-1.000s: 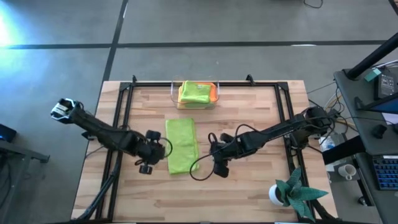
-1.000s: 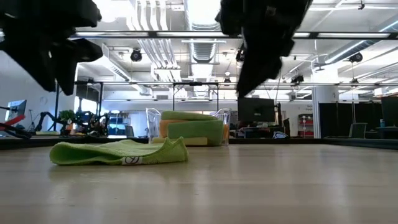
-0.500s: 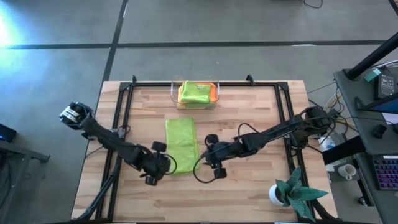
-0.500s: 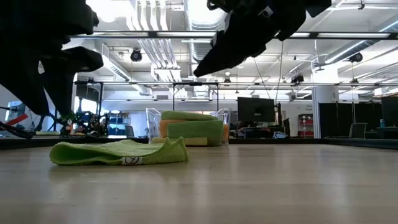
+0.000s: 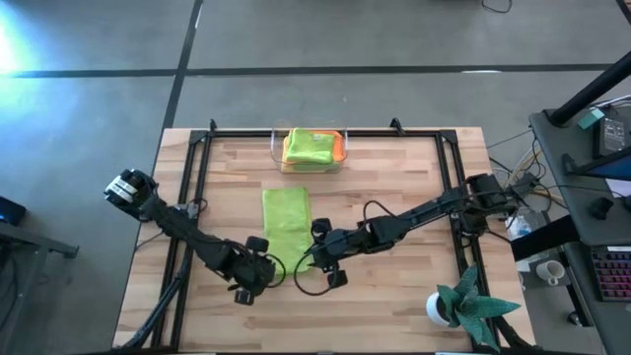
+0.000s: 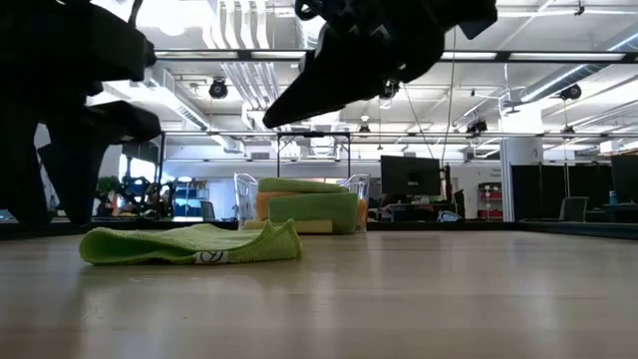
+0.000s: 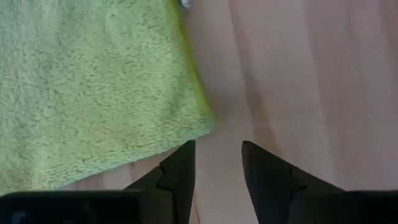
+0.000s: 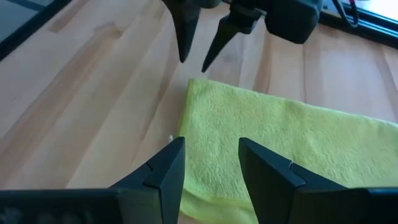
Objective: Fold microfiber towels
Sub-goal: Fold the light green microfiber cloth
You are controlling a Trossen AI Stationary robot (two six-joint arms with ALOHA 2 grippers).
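Microfiber towels are split between two spots: one lime green towel (image 5: 287, 230), already folded into a long strip, lies flat on the wooden slatted table (image 5: 394, 187), and the rest sit further back. Nearest the front edge, the left gripper (image 5: 258, 274) hangs just off the strip's near left corner, its two dark fingers (image 7: 177, 171) parted and empty, the cloth's corner just ahead of them. The right gripper (image 5: 317, 258) hovers at the near right corner, also spread with nothing between its jaws, over the lime cloth in the right wrist view.

The step in hand looks like pinching both near corners to fold the strip away from the front edge. To do it well, each gripper should come down squarely over its own corner, catch both layers, and lift evenly so the edge stays straight.

Beyond the strip, at the far side, a clear plastic bin (image 5: 277, 140) holds a stack of folded towels (image 5: 310, 148), green on top with yellow and orange showing beneath.
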